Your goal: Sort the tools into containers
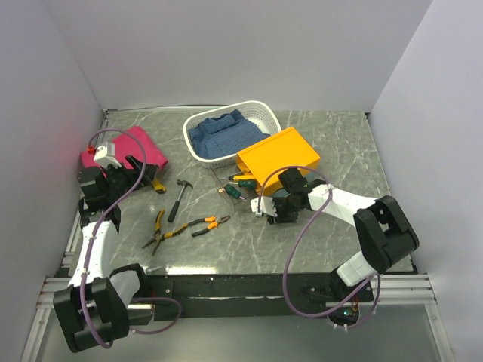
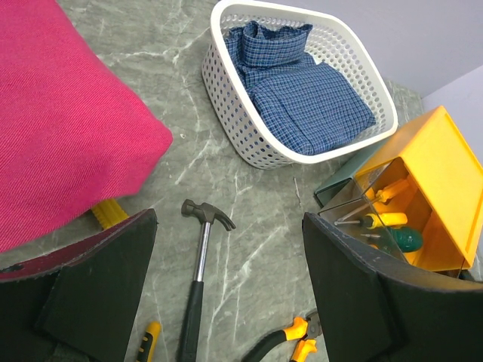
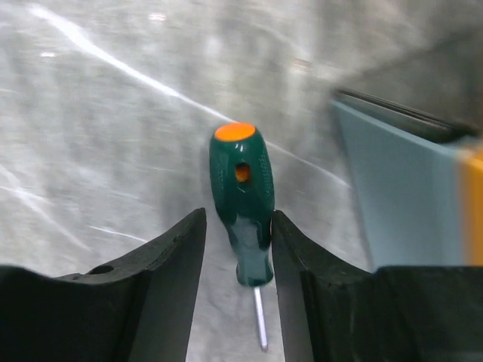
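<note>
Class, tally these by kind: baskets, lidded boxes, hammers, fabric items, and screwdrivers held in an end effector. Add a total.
Baskets: 1 (white basket)
Lidded boxes: 1 (orange-yellow box)
Hammers: 1 (hammer)
Fabric items: 2 (pink cloth, blue checked garment)
Held screwdrivers: 0
Total: 5

Grey table (image 1: pixel 332 151): hammer (image 1: pixel 178 199), pliers (image 1: pixel 157 226), basket (image 1: pixel 207 156), box (image 1: pixel 278 156), pink cloth (image 1: pixel 143 149).

Grey-green marbled table (image 1: pixel 347 136), plain white walls (image 1: pixel 226 45) behind it and at both sides; soft, even light
</note>
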You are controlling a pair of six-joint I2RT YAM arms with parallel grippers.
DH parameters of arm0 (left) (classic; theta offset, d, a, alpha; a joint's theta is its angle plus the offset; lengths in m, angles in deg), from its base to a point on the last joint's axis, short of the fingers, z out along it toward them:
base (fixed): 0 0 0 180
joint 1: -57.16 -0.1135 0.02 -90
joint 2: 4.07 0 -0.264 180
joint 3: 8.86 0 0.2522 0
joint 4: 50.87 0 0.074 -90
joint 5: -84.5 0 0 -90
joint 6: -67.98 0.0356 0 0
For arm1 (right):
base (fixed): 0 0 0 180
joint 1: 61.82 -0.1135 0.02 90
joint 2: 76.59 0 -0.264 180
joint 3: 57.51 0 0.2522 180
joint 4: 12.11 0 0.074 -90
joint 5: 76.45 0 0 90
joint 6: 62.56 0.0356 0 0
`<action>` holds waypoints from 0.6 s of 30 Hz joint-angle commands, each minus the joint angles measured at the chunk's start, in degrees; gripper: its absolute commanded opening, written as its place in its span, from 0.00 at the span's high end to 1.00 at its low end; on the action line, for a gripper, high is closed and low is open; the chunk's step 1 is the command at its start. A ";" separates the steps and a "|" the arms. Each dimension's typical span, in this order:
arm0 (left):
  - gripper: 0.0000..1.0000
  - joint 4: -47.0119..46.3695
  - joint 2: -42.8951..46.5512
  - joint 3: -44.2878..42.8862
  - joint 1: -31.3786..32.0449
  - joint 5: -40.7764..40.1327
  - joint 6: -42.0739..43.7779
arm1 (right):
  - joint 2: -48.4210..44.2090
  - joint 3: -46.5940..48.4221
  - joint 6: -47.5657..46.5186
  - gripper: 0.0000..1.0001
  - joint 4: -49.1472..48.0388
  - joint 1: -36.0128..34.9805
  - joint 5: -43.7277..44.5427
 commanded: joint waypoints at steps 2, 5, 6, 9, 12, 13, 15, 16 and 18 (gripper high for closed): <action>0.16 -2.70 1.70 -0.60 -0.25 0.50 -0.45 | -2.93 -3.74 -1.75 0.49 -0.51 -3.04 0.64; 0.16 -2.52 2.14 -0.42 -0.25 0.58 -0.63 | -1.53 -4.62 -1.49 0.49 -2.97 -6.02 3.53; 0.16 -2.26 2.31 -0.51 -0.25 0.50 -0.46 | -1.18 -4.62 -1.40 0.51 -3.07 -6.99 3.71; 0.16 -0.77 3.01 -1.21 -0.25 0.41 0.42 | -1.70 -3.66 -1.13 0.65 -1.76 -7.52 2.93; 0.16 -0.32 3.72 -1.74 -0.34 0.49 0.69 | -5.73 -1.73 0.36 0.75 3.15 -7.44 1.44; 0.16 -0.58 3.89 -1.65 -0.34 0.58 0.60 | -7.48 0.80 1.75 0.78 5.61 -7.00 0.56; 0.16 -1.64 3.98 -1.74 -0.34 1.46 0.95 | -12.85 6.07 5.44 0.81 15.43 -5.51 -6.45; 0.16 -1.64 4.24 -2.00 -0.25 1.20 1.12 | -14.17 13.32 7.37 0.84 19.74 -4.37 -9.79; 0.16 -1.73 4.51 -2.44 -0.34 0.85 2.09 | -15.32 21.09 11.67 0.85 28.28 -3.83 -15.69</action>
